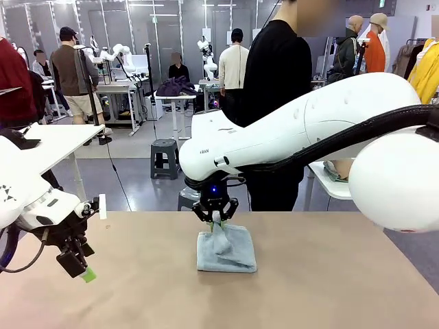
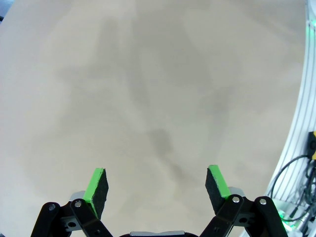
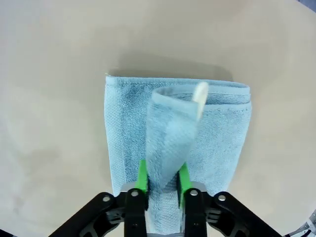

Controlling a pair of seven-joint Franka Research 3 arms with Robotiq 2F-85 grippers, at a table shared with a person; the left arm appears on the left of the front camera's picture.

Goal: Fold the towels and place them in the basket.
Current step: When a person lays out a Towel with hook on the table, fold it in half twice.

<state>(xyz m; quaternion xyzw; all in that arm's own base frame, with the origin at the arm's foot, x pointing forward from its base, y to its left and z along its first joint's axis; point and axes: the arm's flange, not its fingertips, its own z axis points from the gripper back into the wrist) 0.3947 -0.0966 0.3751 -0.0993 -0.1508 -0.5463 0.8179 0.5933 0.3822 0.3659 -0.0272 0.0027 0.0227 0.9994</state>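
Observation:
A pale grey-blue towel [image 1: 226,250] lies folded on the tan table [image 1: 329,288], near the middle of its far side. My right gripper [image 1: 217,218] hangs directly over it, its green pads pinching a raised fold of the cloth. In the right wrist view that fold rises from the flat towel [image 3: 217,128] between the right gripper's [image 3: 163,173] pads, with a small white tag at its top. My left gripper [image 1: 81,267] hovers over the table's near left part, well away from the towel. Its jaws stand wide apart over bare tabletop [image 2: 158,98], left gripper [image 2: 155,185] holding nothing. The basket is out of view.
A person in black [image 1: 274,103] stands at the far edge of the table, just behind the towel. My right arm's white links [image 1: 309,123] stretch across the right half of the scene. A white table [image 1: 55,140] stands at the far left.

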